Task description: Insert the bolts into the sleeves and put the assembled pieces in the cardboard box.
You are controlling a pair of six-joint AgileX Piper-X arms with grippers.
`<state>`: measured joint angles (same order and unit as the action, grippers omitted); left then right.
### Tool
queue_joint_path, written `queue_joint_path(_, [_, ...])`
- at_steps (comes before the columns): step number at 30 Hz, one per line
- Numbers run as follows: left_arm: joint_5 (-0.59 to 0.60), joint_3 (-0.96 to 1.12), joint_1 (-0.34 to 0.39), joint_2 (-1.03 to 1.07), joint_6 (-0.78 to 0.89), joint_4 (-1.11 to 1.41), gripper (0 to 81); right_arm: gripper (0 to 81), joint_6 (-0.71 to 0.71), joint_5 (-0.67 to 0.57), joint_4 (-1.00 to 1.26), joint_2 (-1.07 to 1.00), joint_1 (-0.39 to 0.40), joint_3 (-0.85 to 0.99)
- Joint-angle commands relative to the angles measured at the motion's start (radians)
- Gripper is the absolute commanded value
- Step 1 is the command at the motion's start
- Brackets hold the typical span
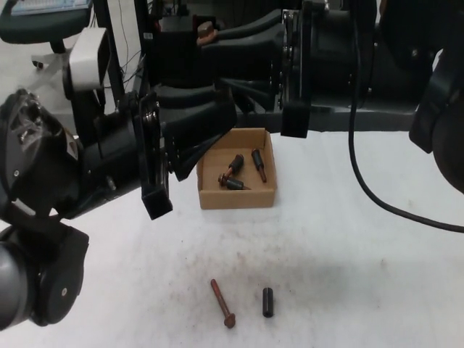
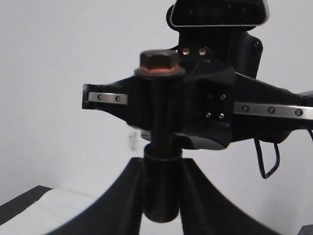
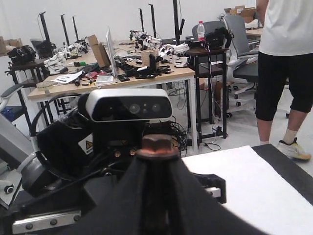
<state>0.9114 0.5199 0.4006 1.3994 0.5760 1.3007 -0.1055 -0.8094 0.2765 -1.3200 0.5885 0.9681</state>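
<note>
Left wrist view: left jaws clamp sleeve (image 2: 160, 193); right jaws grip bolt (image 2: 159, 66).

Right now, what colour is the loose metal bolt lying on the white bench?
The loose metal bolt is rusty reddish-brown, best seen in the high view.

Open cardboard box (image 1: 237, 197) on the white tabletop (image 1: 348, 239) holds three assembled pieces (image 1: 235, 164); a rusty hex-head loose bolt (image 1: 222, 303) and a black loose sleeve (image 1: 267, 301) lie near each other, not touching; a second bolt (image 2: 159, 66), raised, meets the mouth of a second sleeve (image 2: 161, 188).
</note>
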Motion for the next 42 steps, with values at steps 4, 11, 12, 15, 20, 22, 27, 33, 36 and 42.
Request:
queue_joint_path(4, [-0.035, 0.005, 0.0, -0.015, 0.009, 0.026, 0.0, 0.8, -0.007, -0.02, -0.002, 0.009, -0.002, 0.001])
queue_joint_path(11, [0.002, 0.005, 0.0, -0.015, 0.012, 0.026, 0.0, 25.6, -0.007, -0.039, -0.002, 0.009, -0.005, 0.001])
queue_joint_path(12, [0.007, 0.005, 0.0, -0.015, 0.012, 0.026, 0.0, 30.8, -0.007, -0.038, -0.002, 0.009, -0.004, 0.001])
queue_joint_path(15, [0.022, 0.005, 0.0, -0.015, 0.012, 0.026, 0.0, 44.7, -0.007, -0.034, -0.002, 0.009, -0.004, 0.001])
queue_joint_path(20, [0.054, 0.005, 0.0, -0.015, 0.012, 0.026, 0.0, 46.5, -0.043, -0.034, 0.045, 0.009, -0.004, 0.001])
queue_joint_path(22, [0.054, 0.005, 0.0, -0.015, 0.012, 0.019, 0.0, 46.5, -0.059, -0.034, 0.085, 0.009, -0.004, 0.001])
queue_joint_path(27, [0.054, 0.005, 0.0, -0.015, 0.015, 0.019, 0.0, 46.5, -0.062, 0.005, 0.163, 0.009, -0.015, 0.001])
queue_joint_path(33, [0.037, 0.02, 0.0, -0.015, 0.134, -0.098, 0.0, 25.3, -0.239, 0.165, 0.17, 0.025, -0.105, 0.001])
queue_joint_path(36, [0.065, 0.057, 0.0, -0.015, 0.148, -0.239, 0.0, 1.0, -0.294, 0.164, 0.17, 0.025, -0.17, 0.001])
queue_joint_path(42, [-0.003, 0.253, -0.002, -0.013, 0.032, -0.759, 0.0, 0.4, -0.404, 0.031, 0.039, 0.025, -0.289, 0.001])
